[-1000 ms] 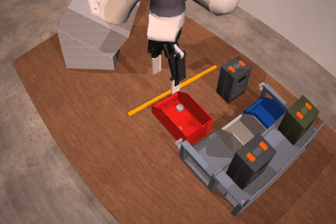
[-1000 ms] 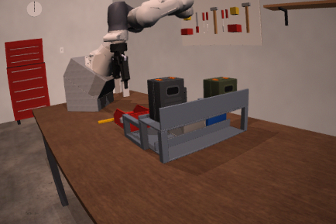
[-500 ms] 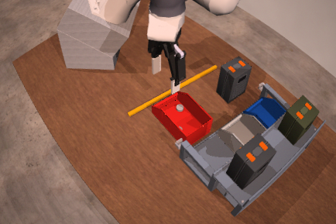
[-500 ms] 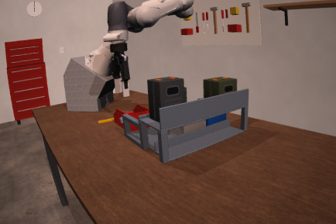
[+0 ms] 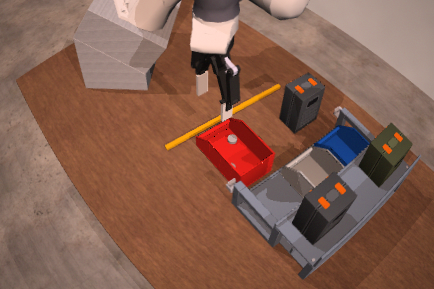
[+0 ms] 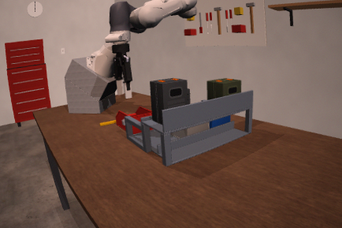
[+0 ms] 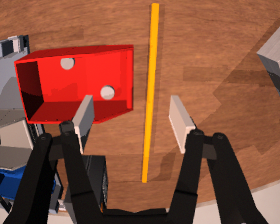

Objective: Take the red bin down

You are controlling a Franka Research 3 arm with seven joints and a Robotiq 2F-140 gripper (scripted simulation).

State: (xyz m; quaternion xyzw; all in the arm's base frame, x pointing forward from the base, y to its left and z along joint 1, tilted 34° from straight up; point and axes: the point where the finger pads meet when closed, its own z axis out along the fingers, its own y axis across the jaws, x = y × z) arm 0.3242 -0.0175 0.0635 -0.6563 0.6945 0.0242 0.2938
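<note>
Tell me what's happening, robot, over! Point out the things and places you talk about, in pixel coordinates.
Claw [image 5: 214, 98] [image 6: 123, 91] [image 7: 131, 106] open, nothing in it. Red bin [image 5: 235, 152] [image 6: 134, 122] [image 7: 88, 80] on table, two parts inside. Yellow stick [image 5: 255, 99] [image 6: 108, 122] [image 7: 151, 90] lying beside bin. Over.

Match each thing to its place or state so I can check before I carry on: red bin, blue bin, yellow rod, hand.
1. Red bin
2. Blue bin
3. Yellow rod
4. Hand

A. open, nothing held
B. on the shelf
C. off the shelf, two round parts inside
D. lying on the table

1-C, 2-B, 3-D, 4-A
</note>
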